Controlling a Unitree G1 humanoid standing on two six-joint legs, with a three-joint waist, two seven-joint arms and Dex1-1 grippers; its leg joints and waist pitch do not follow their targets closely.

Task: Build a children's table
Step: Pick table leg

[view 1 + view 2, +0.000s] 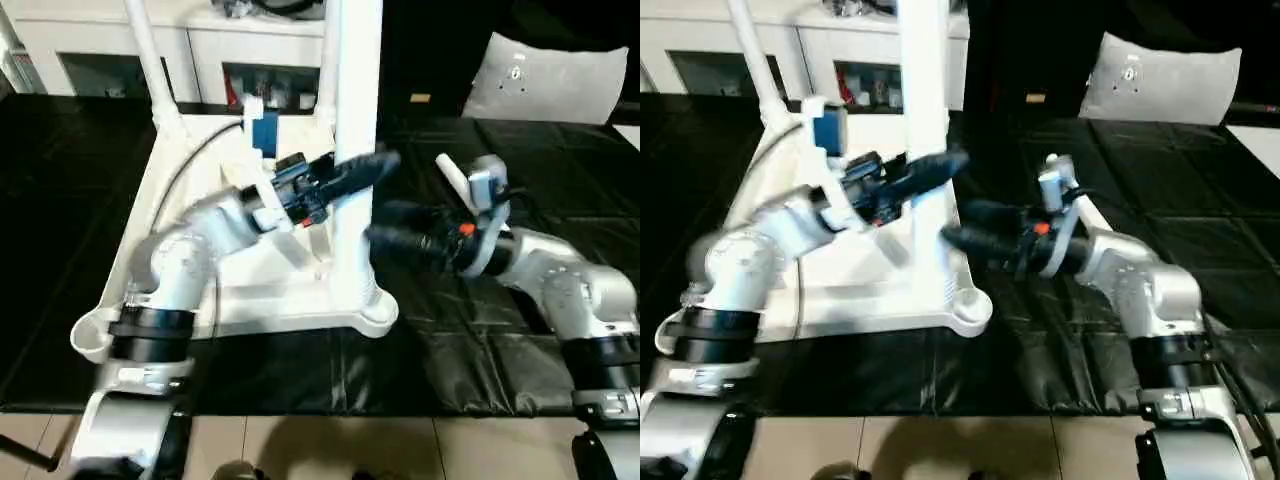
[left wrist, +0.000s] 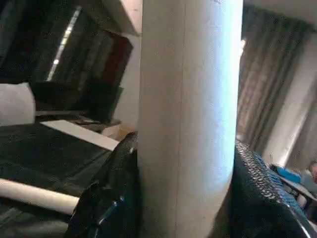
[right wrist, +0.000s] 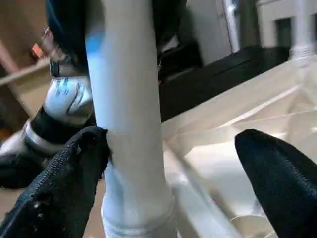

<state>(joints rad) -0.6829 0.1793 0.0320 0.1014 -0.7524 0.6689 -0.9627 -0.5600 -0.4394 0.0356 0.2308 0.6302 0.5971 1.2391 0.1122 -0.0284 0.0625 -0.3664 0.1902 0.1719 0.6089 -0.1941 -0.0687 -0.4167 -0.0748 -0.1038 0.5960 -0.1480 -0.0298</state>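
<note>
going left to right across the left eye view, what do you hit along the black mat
Empty corner socket of the upside-down tabletop → left tool clamped on the upright leg → right tool, open beside the leg → loose leg lying on the mat → white pillow at the back.

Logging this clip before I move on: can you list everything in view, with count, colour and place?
Table top: one, white, upside down on the black sheet, ribbed underside up.
Legs standing in sockets: three, white; near corner, far left corner, far right corner.
Loose leg: one, white, lying on the sheet beside the right arm.
Empty socket: one, white, near left corner.
Black sheet: one, covering the work surface.
Cabinet: one, white, behind the table top.
Pillow-like bag: one, white, far right.
Left gripper: black jaws closed around the near leg.
Right gripper: black jaws spread wide beside that leg.
</note>
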